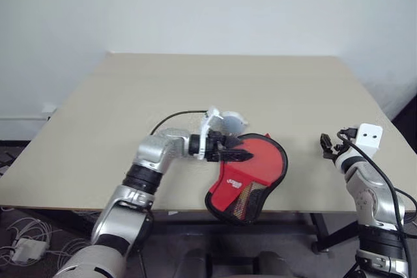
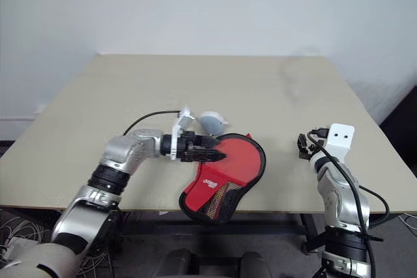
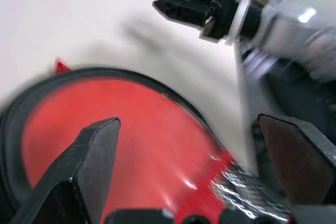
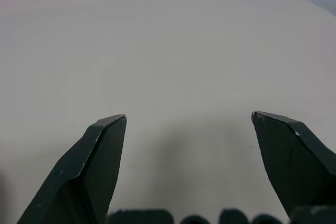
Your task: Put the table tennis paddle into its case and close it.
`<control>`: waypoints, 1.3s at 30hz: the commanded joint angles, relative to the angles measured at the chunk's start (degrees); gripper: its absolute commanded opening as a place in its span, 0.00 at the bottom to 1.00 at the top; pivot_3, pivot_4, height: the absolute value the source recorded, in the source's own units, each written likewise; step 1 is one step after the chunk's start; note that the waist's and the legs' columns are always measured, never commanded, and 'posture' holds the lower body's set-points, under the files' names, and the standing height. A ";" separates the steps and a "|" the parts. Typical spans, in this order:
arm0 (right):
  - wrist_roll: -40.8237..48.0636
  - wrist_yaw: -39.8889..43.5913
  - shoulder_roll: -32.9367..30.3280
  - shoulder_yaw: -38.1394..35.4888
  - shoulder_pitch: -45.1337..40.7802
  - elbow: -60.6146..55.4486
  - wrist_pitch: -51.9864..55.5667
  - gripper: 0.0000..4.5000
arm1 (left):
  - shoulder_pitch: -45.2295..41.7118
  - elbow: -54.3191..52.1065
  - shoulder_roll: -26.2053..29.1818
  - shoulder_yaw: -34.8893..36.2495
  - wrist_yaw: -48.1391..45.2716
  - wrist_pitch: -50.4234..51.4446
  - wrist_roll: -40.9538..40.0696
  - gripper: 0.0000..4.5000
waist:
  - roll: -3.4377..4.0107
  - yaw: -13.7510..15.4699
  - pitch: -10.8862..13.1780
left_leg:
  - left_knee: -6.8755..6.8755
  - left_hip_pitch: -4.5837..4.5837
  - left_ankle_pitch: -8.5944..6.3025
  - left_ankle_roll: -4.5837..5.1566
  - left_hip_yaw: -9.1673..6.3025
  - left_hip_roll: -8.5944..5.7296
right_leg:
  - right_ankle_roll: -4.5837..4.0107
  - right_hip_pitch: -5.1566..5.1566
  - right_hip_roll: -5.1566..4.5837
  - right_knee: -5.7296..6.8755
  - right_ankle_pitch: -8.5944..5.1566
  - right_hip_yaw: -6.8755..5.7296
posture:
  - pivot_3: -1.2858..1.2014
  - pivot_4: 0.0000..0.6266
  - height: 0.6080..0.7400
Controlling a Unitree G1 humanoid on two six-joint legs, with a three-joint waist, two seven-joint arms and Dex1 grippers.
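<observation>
Head view: case lies at the table's near edge, red face up, tail overhanging — left gripper above it, right gripper well apart, moving. Left wrist: jaws wide over the red face, holding nothing. Right wrist: jaws wide and empty over bare table.

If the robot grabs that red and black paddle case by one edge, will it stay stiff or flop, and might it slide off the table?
The case looks like soft fabric with a mesh part, so an edge would probably give, though its flat round body suggests something stiff inside. Its narrow end overhangs the table's near edge, so a push toward the robot could tip it off. It probably won't roll.
</observation>
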 commanded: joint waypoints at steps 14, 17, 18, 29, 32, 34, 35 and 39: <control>7.99 13.54 1.60 6.42 -18.70 6.43 4.57 0.92 | 6.18 6.05 3.01 -3.27 0.58 -12.71 11.68 0.99 | 0.06 -0.68 -0.05 | 0.03 0.06 0.03 0.06 -0.06 0.03 | 0.01 0.08 0.02 0.03 0.00 -0.05 | 0.52 0.00 0.91; 7.19 15.91 3.20 10.07 -23.17 10.24 4.87 1.00 | 6.28 7.48 1.99 -3.10 2.15 -12.92 12.53 1.00 | 0.07 -0.65 -0.10 | 0.04 0.10 0.03 0.06 -0.08 0.03 | 0.01 0.13 0.02 0.03 0.01 -0.08 | 0.52 0.00 0.91; 6.90 16.31 3.95 11.02 -24.62 11.95 4.90 1.00 | 6.30 7.74 1.73 -3.02 2.34 -12.95 12.61 1.00 | 0.07 -0.63 -0.12 | 0.04 0.11 0.03 0.06 -0.09 0.03 | 0.01 0.15 0.02 0.03 0.01 -0.09 | 0.52 0.00 0.91; 0.72 18.79 12.43 16.64 -40.04 45.21 -2.51 1.00 | 7.83 6.12 1.07 -2.79 3.24 -12.83 13.82 1.00 | 0.04 -0.72 -0.23 | -0.16 0.86 0.02 0.04 -0.10 0.03 | 0.01 0.82 0.02 -0.11 0.00 -0.15 | 0.52 0.00 0.91; 0.05 20.48 14.12 16.89 -42.23 50.22 -4.23 1.00 | 7.90 6.06 1.04 -2.37 3.78 -12.43 13.71 1.00 | 0.04 -0.73 -0.23 | -0.16 0.86 0.01 0.03 -0.12 0.03 | 0.01 0.84 0.01 -0.10 0.00 -0.14 | 0.52 0.00 0.91; -0.49 21.58 15.03 17.22 -43.14 52.10 -4.80 1.00 | 7.96 5.90 1.11 -2.18 4.07 -12.32 13.76 1.00 | 0.04 -0.74 -0.23 | -0.15 0.86 0.01 0.03 -0.12 0.03 | 0.01 0.83 0.01 -0.09 0.00 -0.14 | 0.52 0.00 0.91; -0.93 21.76 15.40 17.33 -43.50 52.93 -5.30 1.00 | 8.00 5.82 1.15 -2.12 4.15 -12.33 13.80 1.00 | 0.04 -0.74 -0.23 | -0.15 0.86 0.01 0.03 -0.12 0.03 | 0.01 0.83 0.01 -0.08 0.00 -0.15 | 0.52 0.00 0.91; -2.58 21.88 16.06 17.57 -44.59 55.88 -6.93 1.00 | 7.96 5.48 1.16 -1.76 4.72 -11.96 13.83 1.00 | 0.05 -0.81 -0.24 | -0.15 0.87 0.01 0.03 -0.13 0.03 | 0.01 0.82 0.01 -0.07 0.00 -0.15 | 0.52 0.00 0.91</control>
